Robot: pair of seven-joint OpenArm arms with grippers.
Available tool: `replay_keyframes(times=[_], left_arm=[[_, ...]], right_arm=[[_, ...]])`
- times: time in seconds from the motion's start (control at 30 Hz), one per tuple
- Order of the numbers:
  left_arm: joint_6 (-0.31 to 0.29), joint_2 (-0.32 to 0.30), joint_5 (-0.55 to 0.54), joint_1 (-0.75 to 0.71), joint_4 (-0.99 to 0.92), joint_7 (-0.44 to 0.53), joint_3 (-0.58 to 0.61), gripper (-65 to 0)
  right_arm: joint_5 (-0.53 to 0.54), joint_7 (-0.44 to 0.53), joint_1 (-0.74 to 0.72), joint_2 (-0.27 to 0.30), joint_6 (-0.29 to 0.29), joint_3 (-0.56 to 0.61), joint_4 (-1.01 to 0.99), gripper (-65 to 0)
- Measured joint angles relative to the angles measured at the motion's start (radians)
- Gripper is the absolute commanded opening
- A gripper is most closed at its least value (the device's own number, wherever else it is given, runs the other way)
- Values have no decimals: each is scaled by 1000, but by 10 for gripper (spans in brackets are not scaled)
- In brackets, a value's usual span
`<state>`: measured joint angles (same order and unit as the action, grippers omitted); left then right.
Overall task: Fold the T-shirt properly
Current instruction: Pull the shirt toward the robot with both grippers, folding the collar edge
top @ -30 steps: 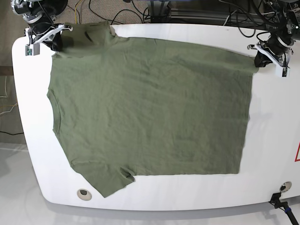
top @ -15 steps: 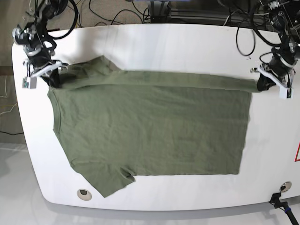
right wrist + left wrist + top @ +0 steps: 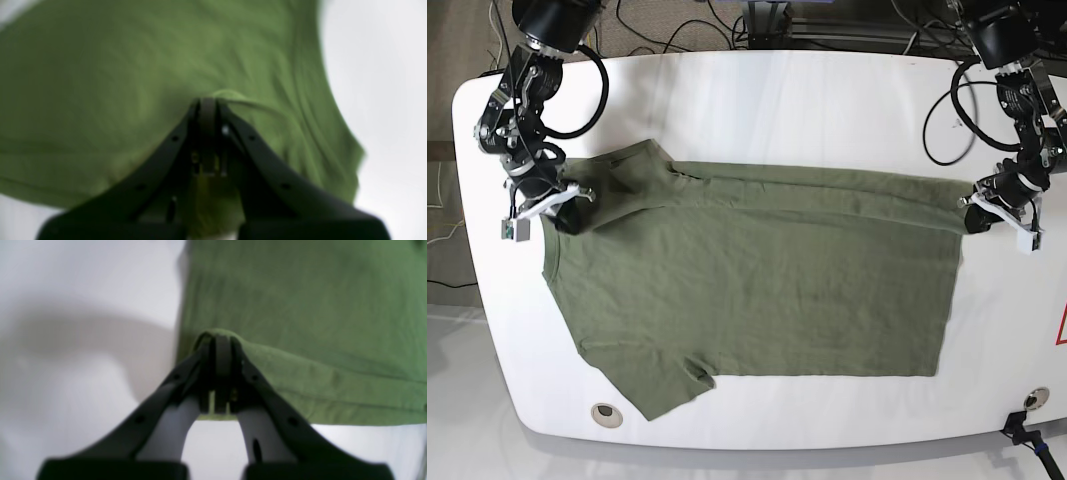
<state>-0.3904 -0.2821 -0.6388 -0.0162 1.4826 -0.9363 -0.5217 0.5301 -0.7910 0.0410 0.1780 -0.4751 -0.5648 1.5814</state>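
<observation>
The left gripper (image 3: 218, 340) is pinched fully closed on a hem corner of the T-shirt (image 3: 300, 306) in the left wrist view, the cloth bunched into a small hump over the jaw tips. From there the lifted edge runs off toward 4 o'clock, and white table (image 3: 83, 290) fills the 9 o'clock side.

In the right wrist view, the right gripper (image 3: 208, 103) is likewise clamped tight on green fabric, apparently at the shoulder or sleeve; the picture is too blurred to say exactly where. Cloth spreads from 9 to 2 o'clock, with bare table at 3 o'clock.

In the base view the shirt lies spread across the middle of the table, neck end at 9 o'clock and hem at 3 o'clock. The right gripper (image 3: 567, 205) holds the far shoulder at about 10 o'clock, and the left gripper (image 3: 975, 215) holds the far hem corner at about 3 o'clock. The far long edge is lifted between them and a band of cloth is already rolling toward 6 o'clock.

This looks like an early lengthwise fold. To do it well, I judge both arms should travel toward 6 o'clock at matched pace and height, keeping the held edge taut and straight so that it lands parallel to the near edge, and let go only once the cloth rests flat.
</observation>
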Motion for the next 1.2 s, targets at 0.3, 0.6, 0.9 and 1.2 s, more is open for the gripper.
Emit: replay_keyframes(times=[0.3, 0.6, 0.9, 1.2], left_arm=[[9, -8, 11, 50, -93, 10, 59, -650], [8, -13, 14, 68, -151, 29, 91, -619], [15, -15, 14, 57, -158, 44, 66, -429], [8, -17, -5, 61, -158, 9, 32, -425]], right_arm=[[-7, 29, -102, 30, -1, 19, -167, -650], [-37, 82, -129, 35, -4, 43, -211, -627], [-72, 99, -120, 35, -1, 54, -196, -430], [3, 19, -114, 44, -4, 41, -146, -433]])
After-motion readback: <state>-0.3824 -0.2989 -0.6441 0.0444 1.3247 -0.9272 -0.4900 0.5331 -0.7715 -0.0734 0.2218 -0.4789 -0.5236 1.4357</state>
